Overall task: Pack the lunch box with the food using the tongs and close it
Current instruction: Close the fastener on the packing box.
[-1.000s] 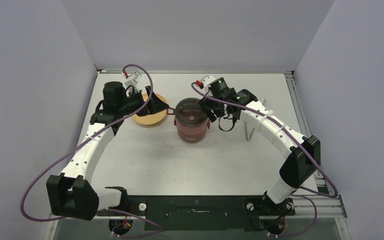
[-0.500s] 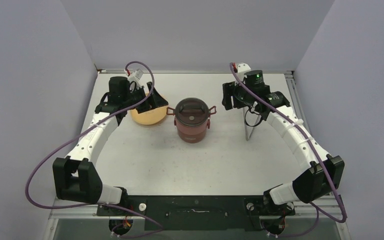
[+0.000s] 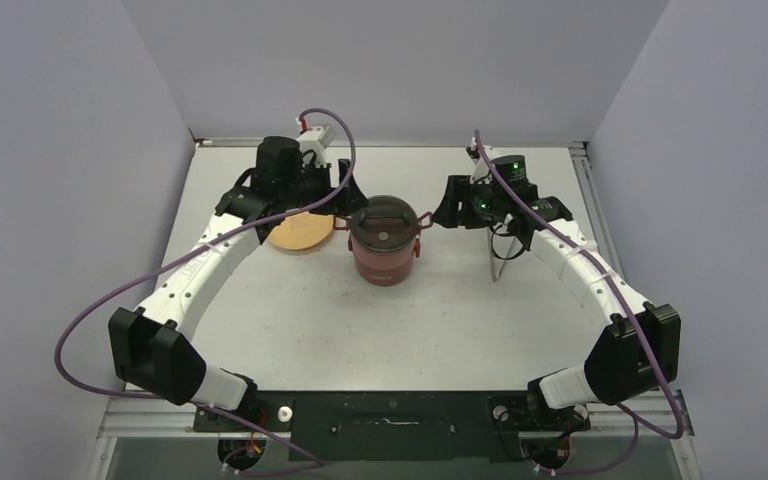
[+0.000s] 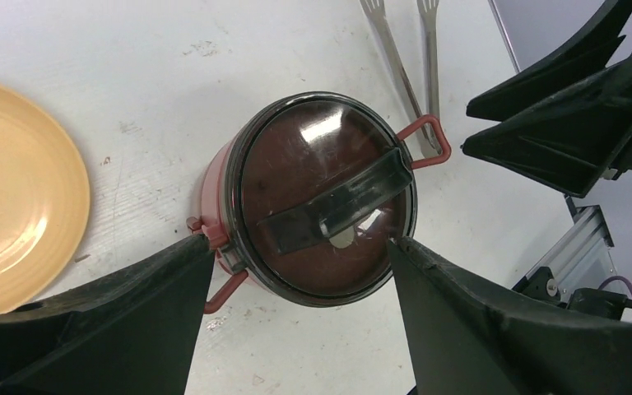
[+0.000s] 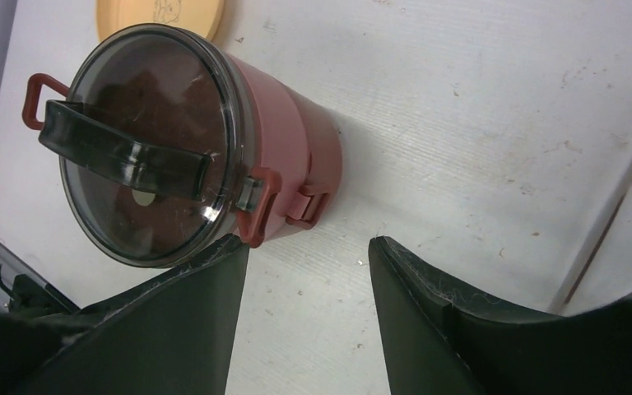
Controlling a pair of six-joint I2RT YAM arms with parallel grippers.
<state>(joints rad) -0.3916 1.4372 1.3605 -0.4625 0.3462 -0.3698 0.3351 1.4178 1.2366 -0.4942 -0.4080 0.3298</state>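
– From overhead, where's the box (image 3: 382,262)?
– Dead centre of the table (image 3: 290,320), stacked up with its lid (image 3: 384,222) on. The plate (image 3: 290,236) sits at its ten o'clock. The tongs (image 3: 495,265) lie flat at its three o'clock, nobody holding them.
– And the arms?
– The left gripper (image 3: 348,203) hangs at the box's eleven o'clock and the right gripper (image 3: 440,212) at two o'clock, both close beside it. No food shows anywhere. Whatever is packed sits under that smoky lid, and I can't tell what.
– The left wrist camera?
– Looking straight down on the lid. Its jaws are spread wide, one at seven and one at five o'clock of the lid, gripping nothing. The right gripper's black fingers (image 4: 559,152) loom at two o'clock, near the red handle (image 4: 428,136).
– Trouble there?
– I'd say so. Two grippers crowding one lid could knock together, and an off-centre push on that tall box might tip or slide it.
– Right wrist camera?
– Box at ten o'clock, seen on a slant. Jaws parted, only bare table between them, one fingertip (image 5: 222,263) just beside the handle. If that arm swings in, it may hook the handle and drag the box. Whether the lid is locked down I can't make out.
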